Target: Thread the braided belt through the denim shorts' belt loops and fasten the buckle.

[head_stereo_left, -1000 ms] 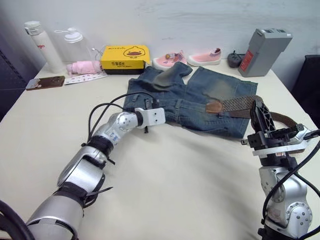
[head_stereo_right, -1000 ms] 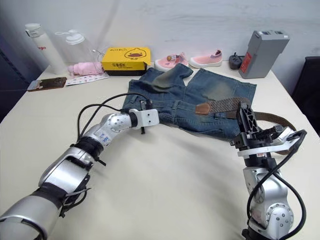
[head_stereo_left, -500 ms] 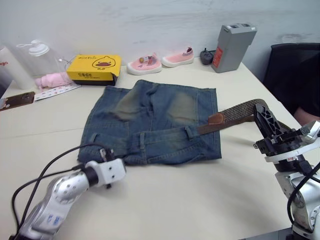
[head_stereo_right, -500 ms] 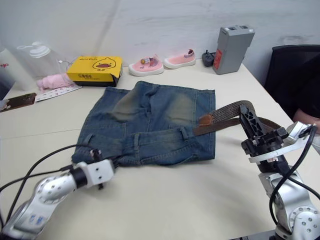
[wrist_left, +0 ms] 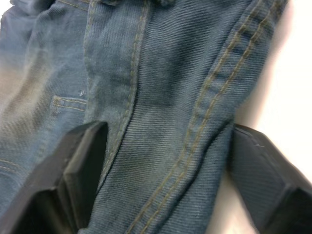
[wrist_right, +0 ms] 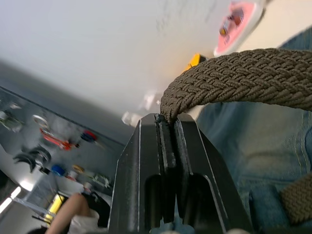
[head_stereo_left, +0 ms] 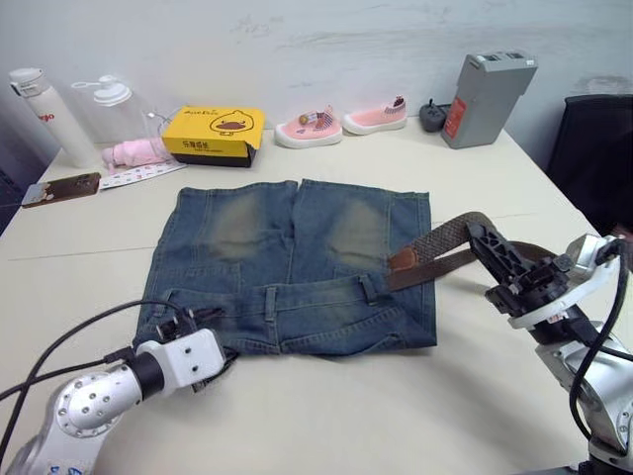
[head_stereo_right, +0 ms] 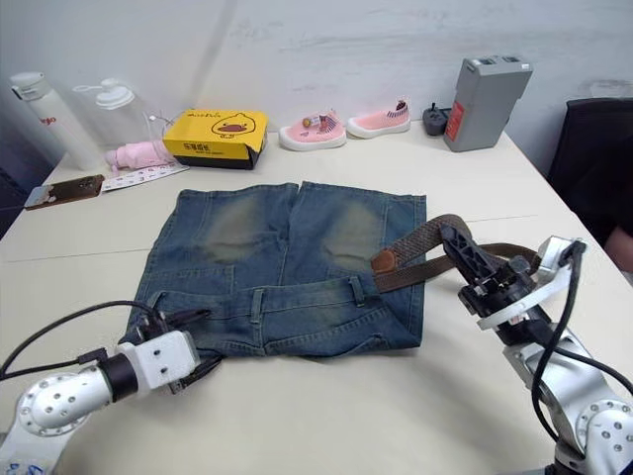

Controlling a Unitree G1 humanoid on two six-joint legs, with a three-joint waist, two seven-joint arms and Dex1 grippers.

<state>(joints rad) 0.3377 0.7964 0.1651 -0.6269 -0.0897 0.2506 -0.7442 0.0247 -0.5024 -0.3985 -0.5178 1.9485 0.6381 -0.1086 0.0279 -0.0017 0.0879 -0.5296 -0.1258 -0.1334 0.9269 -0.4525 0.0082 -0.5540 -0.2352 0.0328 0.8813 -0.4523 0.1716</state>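
Left eye view: right fingers pinch the braided belt; left fingers spread astride the denim shorts; threading barely begun.

Looks like a lab or office room set up for robot trials. Large cream table against a plain pale wall. Odd mix of props lined along the table's far edge, well beyond both jaws: yellow duck-printed box, pair of small pink shoes, grey battery pack, white bottle, clear jug, dark phone. Black office chair beside the right jaws.
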